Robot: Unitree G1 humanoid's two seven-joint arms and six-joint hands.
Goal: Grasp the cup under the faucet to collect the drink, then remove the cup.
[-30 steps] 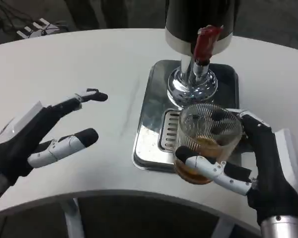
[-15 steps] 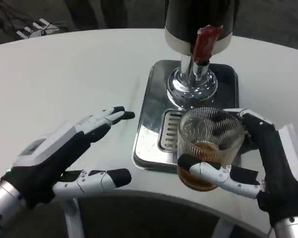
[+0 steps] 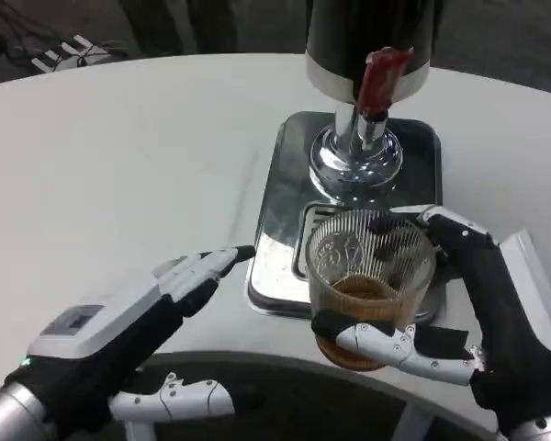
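The right hand [image 3: 482,317] grasps the ribbed glass cup [image 3: 369,280], part-filled with amber drink, above the near edge of the steel drip tray [image 3: 280,197]. The left hand [image 3: 119,344] is raised and open, fingers spread, well left of the cup at the worktop [image 3: 119,165] edge.

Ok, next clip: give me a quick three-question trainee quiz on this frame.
1. True or false: the right hand holds the ribbed glass cup.
2. What is in the cup? A) nothing B) brown drink C) ice only
3. Fill in: the left hand holds ____.

Key: 1 true; 2 B; 3 nothing. The cup is held above the front edge of the steel drip tray, nearer than the red tap lever.
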